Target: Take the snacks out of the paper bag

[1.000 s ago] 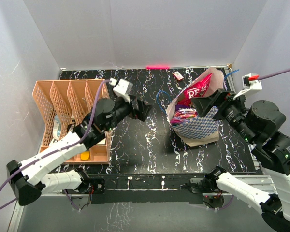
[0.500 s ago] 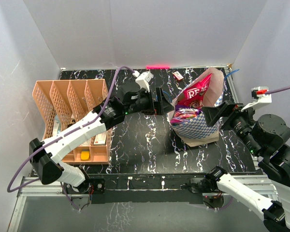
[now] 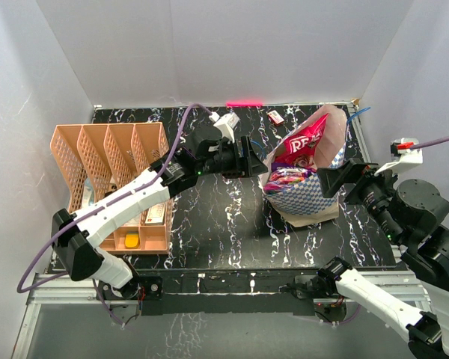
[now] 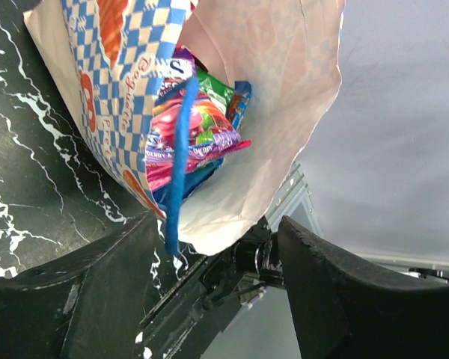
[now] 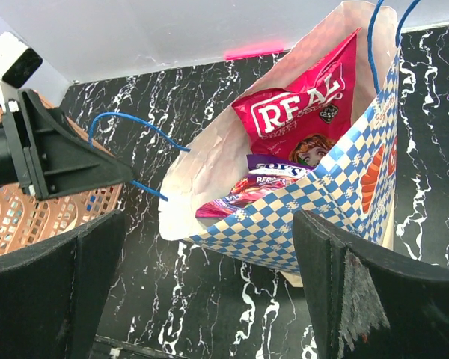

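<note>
Placement: paper bag (image 3: 307,198) stands on the right half of the tabletop (image 3: 224,217), near its right edge and well apart from the peach organizer (image 3: 108,168) at the left edge. Mouth is open, facing up and toward the left arm.
Tabletop edges: pale walls (image 3: 209,52) close off the left, far and right sides. Bag's tall back flap reaches toward the far right corner. Red-and-white box (image 3: 275,117) lies beside the far edge, near the flap.
Room: marbled strip between organizer and bag, with the left arm stretched across it.
Left jaws: left gripper (image 3: 256,166) is just beside the bag's left rim at the mouth. Jaws closing, still partly open, holding nothing.
Right jaws: right gripper (image 3: 325,179) is at the bag's right side near the rim, spread wide and also holding nothing. Cannot tell whether it touches the paper.
Contents: snacks (image 3: 288,178) all sit inside the bag. Pink packet (image 5: 303,112) is upright against the white back wall, purple packet (image 5: 273,179) below it. Green packet (image 4: 213,86) and blue packet (image 4: 239,101) are deeper in.
Count: 4 packets told apart, 1 bag, 2 blue cord handles (image 5: 127,123), 1 organizer, 1 box.
Hidden: packet bottoms are behind the chequered front wall, and anything deeper is unseen. Organizer contents are hard to make out except one yellow block (image 3: 132,240).
</note>
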You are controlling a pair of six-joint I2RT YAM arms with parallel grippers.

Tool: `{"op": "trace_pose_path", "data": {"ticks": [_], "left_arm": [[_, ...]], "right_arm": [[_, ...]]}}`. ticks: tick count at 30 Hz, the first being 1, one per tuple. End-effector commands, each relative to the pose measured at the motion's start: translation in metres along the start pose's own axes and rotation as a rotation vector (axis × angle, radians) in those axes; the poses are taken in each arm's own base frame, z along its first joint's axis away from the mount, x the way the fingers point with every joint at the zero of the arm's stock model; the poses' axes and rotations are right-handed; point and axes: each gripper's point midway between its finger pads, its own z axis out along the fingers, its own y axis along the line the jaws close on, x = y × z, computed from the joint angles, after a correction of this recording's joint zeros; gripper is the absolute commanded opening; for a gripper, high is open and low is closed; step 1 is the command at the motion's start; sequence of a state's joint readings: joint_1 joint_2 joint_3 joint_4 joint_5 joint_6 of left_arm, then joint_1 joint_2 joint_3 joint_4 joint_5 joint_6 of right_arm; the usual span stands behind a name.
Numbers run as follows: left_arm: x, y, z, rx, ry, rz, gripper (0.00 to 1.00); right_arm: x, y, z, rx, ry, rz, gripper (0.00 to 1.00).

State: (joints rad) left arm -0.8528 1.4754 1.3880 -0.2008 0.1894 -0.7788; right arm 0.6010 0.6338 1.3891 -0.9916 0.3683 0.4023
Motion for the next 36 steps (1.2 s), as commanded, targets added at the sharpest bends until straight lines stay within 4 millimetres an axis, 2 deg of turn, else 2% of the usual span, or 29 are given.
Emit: {"op": "trace_pose_path", "data": {"ticks": [1,5,7,8,11,15,19,24,32,36], "left_arm": [[-0.027,-0.002,-0.002,0.008,-0.048,-0.021,0.59],[-0.034,-0.004,0.005,0.049,-0.043,-0.047,0.52],[-0.036,-0.002,0.011,0.056,-0.034,-0.057,0.42],[-0.038,-0.003,0.012,0.067,-0.031,-0.061,0.31],[-0.048,0.000,0.013,0.076,-0.034,-0.073,0.14],[-0.070,0.011,0.004,0.048,-0.076,-0.060,0.00],[-0.096,0.026,-0.009,0.007,-0.109,-0.044,0.00],[-0.124,0.035,-0.023,-0.018,-0.142,-0.010,0.00],[-0.186,0.075,-0.060,-0.116,-0.260,0.011,0.00],[-0.209,0.083,-0.072,-0.152,-0.306,0.035,0.00]], "right_arm": [[-0.008,-0.004,-0.009,0.001,-0.050,0.037,0.98],[-0.013,-0.009,-0.017,0.010,-0.082,0.061,0.98],[-0.014,-0.009,-0.017,0.014,-0.087,0.068,0.98],[-0.014,-0.009,-0.017,0.016,-0.087,0.069,0.98],[-0.012,-0.009,-0.014,0.023,-0.072,0.064,0.98],[-0.009,-0.006,-0.009,0.020,-0.058,0.062,0.98],[-0.007,-0.003,-0.003,0.013,-0.052,0.061,0.98],[-0.001,-0.002,0.004,0.018,-0.031,0.048,0.98],[0.004,0.003,0.011,0.006,-0.002,0.045,0.98],[0.010,0.005,0.017,0.007,0.014,0.055,0.98]]}}
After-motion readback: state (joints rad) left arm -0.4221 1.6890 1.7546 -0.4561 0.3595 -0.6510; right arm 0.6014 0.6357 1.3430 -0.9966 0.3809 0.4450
